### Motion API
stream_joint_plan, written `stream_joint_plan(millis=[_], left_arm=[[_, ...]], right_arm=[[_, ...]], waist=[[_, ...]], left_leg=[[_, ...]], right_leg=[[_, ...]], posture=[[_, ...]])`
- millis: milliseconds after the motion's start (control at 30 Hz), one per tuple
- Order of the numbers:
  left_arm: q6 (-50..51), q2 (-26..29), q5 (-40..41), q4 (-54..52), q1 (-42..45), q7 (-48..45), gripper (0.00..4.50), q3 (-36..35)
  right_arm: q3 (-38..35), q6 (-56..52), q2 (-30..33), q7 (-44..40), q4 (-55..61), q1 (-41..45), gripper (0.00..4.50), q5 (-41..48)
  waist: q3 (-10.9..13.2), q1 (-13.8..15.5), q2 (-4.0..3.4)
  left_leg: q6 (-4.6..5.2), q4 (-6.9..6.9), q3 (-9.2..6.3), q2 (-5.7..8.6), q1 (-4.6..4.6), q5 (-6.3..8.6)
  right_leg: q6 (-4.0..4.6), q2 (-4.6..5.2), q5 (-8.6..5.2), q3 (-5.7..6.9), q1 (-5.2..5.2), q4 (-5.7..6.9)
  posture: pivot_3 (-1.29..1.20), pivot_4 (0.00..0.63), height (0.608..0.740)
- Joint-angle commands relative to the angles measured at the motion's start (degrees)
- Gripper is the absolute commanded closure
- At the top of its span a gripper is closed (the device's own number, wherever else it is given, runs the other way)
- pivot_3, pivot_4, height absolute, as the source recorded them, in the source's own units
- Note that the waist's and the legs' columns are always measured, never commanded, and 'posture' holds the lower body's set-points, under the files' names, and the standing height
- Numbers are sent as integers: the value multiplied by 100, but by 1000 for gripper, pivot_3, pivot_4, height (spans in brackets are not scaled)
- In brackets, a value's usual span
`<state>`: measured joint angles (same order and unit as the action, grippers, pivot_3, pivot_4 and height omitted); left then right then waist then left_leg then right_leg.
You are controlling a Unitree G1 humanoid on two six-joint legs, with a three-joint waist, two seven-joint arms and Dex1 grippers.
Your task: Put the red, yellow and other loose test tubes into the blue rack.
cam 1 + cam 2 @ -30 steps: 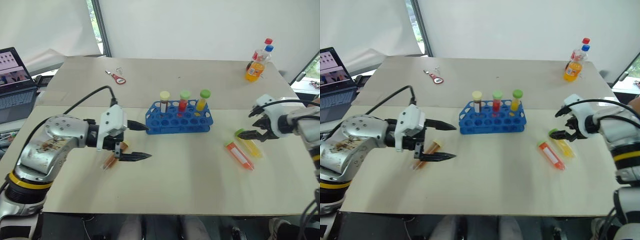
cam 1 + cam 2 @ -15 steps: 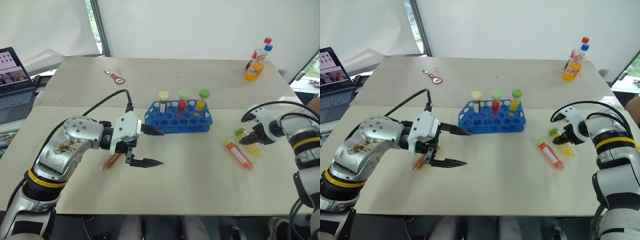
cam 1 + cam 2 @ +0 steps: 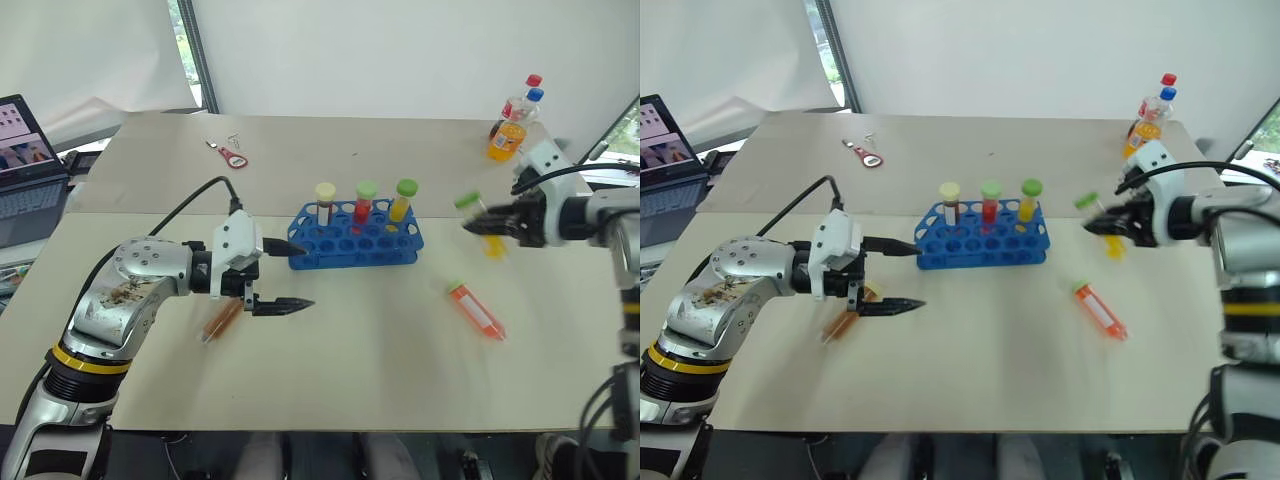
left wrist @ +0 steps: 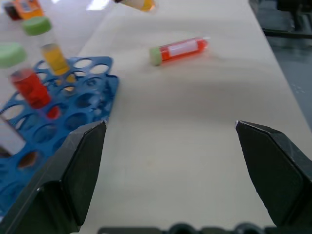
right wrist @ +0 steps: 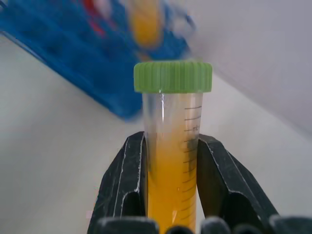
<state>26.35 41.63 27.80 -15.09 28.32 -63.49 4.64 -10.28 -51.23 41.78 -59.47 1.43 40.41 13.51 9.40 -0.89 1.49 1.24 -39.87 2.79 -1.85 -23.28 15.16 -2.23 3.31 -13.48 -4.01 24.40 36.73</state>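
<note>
The blue rack (image 3: 360,243) stands mid-table with three capped tubes upright in its back row. My right gripper (image 3: 480,222) hovers to the right of the rack, shut on a yellow test tube (image 5: 173,146) with a green cap, held off the table. A red test tube (image 3: 476,310) with a green cap lies flat on the table below it. My left gripper (image 3: 305,276) is open and level just left of the rack, nothing between its fingers. An orange tube (image 3: 220,320) lies on the table beneath the left wrist.
Two drink bottles (image 3: 510,135) stand at the far right corner. A pair of red-handled scissors lies at the back left, and a laptop (image 3: 25,160) sits off the table's left edge. Bare tabletop spreads in front of the rack.
My right gripper closed on the yellow tube, lifted it off the table and carried it up and toward the rack. The left gripper stays open, near the same spot.
</note>
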Motion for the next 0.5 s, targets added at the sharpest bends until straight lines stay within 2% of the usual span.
stream_joint_plan(millis=[33,200,400,500], left_arm=[[-220,-107,-14,-29,2,179,0,-250],[-226,-241,-17,-52,-9,299,0,-195],[-81,-300,-12,-242,-25,331,0,-100],[-71,-316,-19,-298,-73,339,0,-87]], right_arm=[[-506,360,-639,927,1055,-446,3514,317],[-540,1310,-1821,2358,1054,-675,3514,151],[-92,2954,-2402,3148,104,-906,3515,-391],[-7,3329,-2517,3299,-266,-922,3516,-432]], waist=[[1,12,-1],[2,55,-2],[1,14,-2],[2,-10,-4]], left_leg=[[-1,-4,-8,5,-2,0],[-7,-21,2,18,-7,-4],[-8,-8,8,16,-1,-5],[-8,-3,11,16,-2,-5]], right_leg=[[0,4,0,-2,3,1],[-9,14,5,-2,-1,3],[-7,9,5,1,-1,3],[-6,10,5,-1,1,4]], posture=[[0,150,740],[0,150,740],[0,150,740],[0,150,740]])
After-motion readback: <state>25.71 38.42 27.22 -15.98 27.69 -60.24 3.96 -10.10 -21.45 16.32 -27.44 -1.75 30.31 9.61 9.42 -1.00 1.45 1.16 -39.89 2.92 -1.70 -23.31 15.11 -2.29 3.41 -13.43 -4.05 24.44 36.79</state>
